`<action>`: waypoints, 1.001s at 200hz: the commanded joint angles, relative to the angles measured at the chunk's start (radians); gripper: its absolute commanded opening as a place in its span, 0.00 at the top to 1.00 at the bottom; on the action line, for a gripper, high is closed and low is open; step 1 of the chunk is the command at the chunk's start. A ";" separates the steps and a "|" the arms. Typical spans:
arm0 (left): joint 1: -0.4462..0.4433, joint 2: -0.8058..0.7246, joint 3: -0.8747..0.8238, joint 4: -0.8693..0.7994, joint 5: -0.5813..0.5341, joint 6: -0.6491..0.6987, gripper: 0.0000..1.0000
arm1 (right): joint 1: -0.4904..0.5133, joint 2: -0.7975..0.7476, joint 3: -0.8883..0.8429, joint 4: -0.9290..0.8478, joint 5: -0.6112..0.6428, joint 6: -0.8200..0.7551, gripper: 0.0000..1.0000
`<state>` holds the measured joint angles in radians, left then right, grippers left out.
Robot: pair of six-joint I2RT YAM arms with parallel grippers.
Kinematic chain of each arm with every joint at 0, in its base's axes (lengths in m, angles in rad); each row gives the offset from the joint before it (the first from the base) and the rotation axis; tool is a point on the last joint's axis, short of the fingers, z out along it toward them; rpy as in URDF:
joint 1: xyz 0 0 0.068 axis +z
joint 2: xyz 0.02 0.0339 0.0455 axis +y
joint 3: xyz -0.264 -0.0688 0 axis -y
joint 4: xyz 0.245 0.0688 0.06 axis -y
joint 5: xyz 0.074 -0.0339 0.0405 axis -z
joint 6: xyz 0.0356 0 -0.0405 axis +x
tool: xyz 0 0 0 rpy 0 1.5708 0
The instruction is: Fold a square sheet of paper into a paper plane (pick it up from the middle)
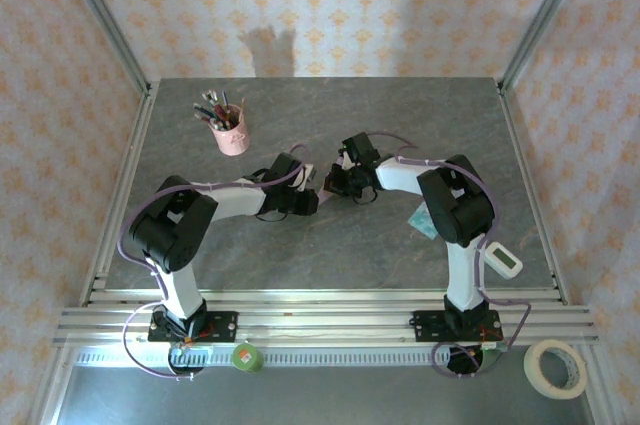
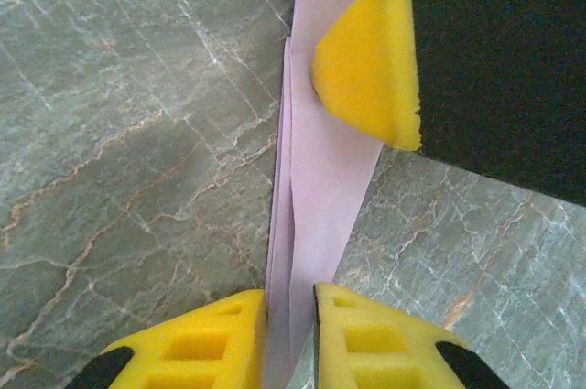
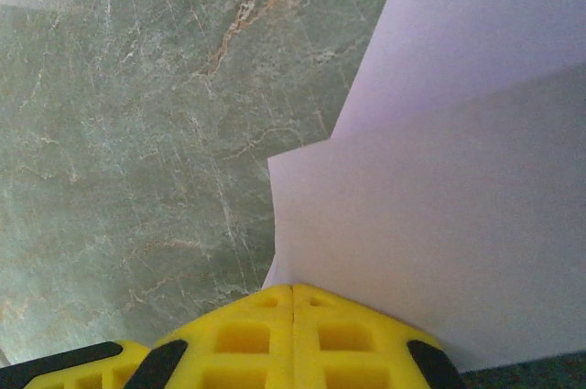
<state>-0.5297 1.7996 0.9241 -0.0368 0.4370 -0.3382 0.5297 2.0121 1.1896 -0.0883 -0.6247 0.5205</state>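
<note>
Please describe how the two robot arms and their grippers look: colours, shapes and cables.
Both arms have white links with bulky black joint housings. A thin lilac cable loops along each arm down to a black base plate bolted on the aluminium rail. The left gripper and right gripper have yellow fingers with rectangular recesses, on black mounts.

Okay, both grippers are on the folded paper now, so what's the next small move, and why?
Probably finish closing the left gripper before pulling anything. The folded paper stands edge-up between its yellow fingers with a thin gap left, while the right gripper is already shut on the paper's other end.
</note>
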 commanded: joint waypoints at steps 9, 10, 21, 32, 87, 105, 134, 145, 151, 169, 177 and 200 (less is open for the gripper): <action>-0.006 0.054 -0.016 -0.077 -0.004 0.016 0.81 | -0.002 0.070 -0.019 -0.089 0.117 0.000 1.00; -0.006 0.055 -0.016 -0.077 -0.004 0.016 0.81 | -0.001 0.071 -0.019 -0.088 0.116 0.000 1.00; -0.006 0.056 -0.019 -0.074 -0.004 0.015 0.82 | -0.004 0.069 -0.019 -0.087 0.114 0.000 1.00; -0.006 0.057 -0.021 -0.072 -0.004 0.015 0.83 | -0.008 0.066 -0.018 -0.085 0.115 0.001 1.00; -0.006 0.061 -0.033 -0.072 -0.004 0.019 0.84 | -0.016 0.067 -0.017 -0.086 0.110 -0.004 1.00; -0.006 0.066 -0.034 -0.072 -0.003 0.020 0.84 | -0.018 0.039 -0.007 -0.057 0.082 -0.012 1.00; -0.006 0.071 -0.031 -0.072 0.000 0.021 0.84 | -0.019 -0.020 0.026 -0.004 -0.019 -0.022 0.97; -0.007 0.073 -0.031 -0.069 0.000 0.020 0.84 | -0.015 -0.034 0.029 0.005 -0.049 -0.022 0.97; -0.006 0.073 -0.031 -0.068 0.000 0.019 0.84 | -0.013 -0.042 0.027 0.008 -0.060 -0.023 0.97; -0.006 0.076 -0.031 -0.063 0.001 0.019 0.84 | -0.009 -0.059 0.007 0.009 -0.081 -0.028 0.97; -0.007 0.076 -0.033 -0.060 0.002 0.016 0.84 | -0.004 -0.068 -0.004 0.014 -0.094 -0.030 0.97; -0.006 0.079 -0.033 -0.060 0.004 0.017 0.84 | 0.007 -0.098 -0.039 0.039 -0.113 -0.025 0.97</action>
<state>-0.5274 1.8053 0.9237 -0.0330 0.4355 -0.3378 0.5232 1.9839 1.1828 -0.0795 -0.7013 0.5083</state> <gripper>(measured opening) 0.164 0.040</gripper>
